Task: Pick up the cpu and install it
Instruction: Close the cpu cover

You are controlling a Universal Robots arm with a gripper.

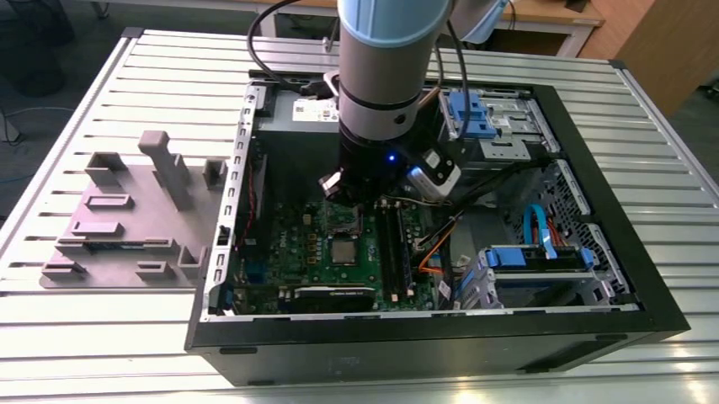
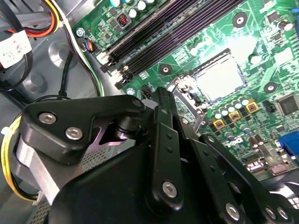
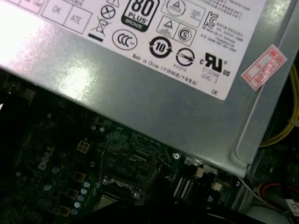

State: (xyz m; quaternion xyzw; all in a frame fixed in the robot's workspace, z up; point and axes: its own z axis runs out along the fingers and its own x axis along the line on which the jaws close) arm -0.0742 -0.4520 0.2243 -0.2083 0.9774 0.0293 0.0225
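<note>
The cpu (image 1: 343,251) is a small silver square lying flat in the socket on the green motherboard (image 1: 298,252) inside the open computer case. In the second wrist view the cpu (image 2: 219,79) shows pale and bright within the socket's metal frame. In the first wrist view, a corner of the cpu (image 3: 105,203) shows beside the dark-centred metal frame (image 3: 126,170). My gripper (image 1: 346,195) hangs low inside the case, just behind the socket and apart from the chip. Its black linkage (image 2: 154,154) shows in the second wrist view.
The grey power supply box (image 3: 154,93) with a white label stands close beside the socket. Black memory slots (image 2: 154,32) run along the board. Cables (image 1: 450,227) and blue drive brackets (image 1: 528,257) crowd the case on the exterior view's right. A grey parts fixture (image 1: 124,210) sits on the slatted table.
</note>
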